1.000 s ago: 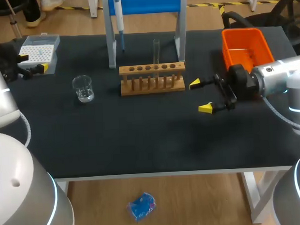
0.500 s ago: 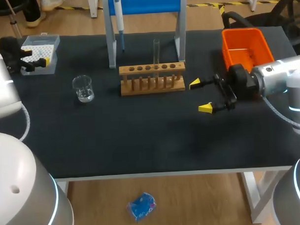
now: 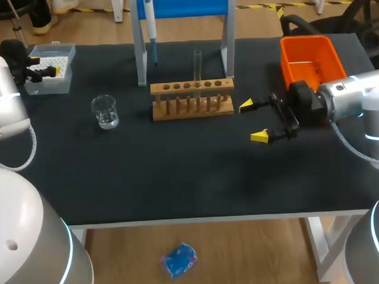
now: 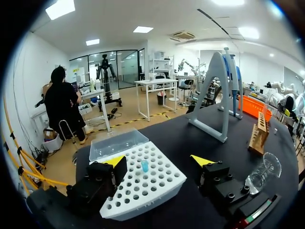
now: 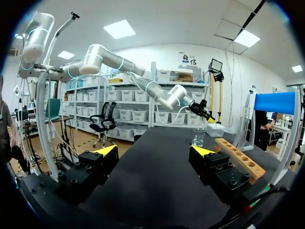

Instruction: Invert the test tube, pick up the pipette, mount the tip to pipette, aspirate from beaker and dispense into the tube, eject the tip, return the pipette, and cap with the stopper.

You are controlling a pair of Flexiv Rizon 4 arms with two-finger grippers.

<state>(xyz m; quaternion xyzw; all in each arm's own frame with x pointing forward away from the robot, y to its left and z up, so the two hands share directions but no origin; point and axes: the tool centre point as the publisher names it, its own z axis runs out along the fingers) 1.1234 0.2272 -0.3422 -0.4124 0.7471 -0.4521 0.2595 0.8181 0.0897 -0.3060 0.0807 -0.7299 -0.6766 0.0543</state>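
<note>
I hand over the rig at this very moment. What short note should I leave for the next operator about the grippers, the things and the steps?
Left gripper: open, holding nothing, with the tip box between its fingers.
Right gripper: open and empty, over the table beside the wooden rack.
Things: tube upright in the rack; pipette hanging on the blue stand; beaker left of the rack; orange bin on the right. The stopper is not seen.
Done: at most the tube step, it seems.
Left: pick up the pipette, mount a tip, aspirate, dispense, eject, return, cap.
</note>
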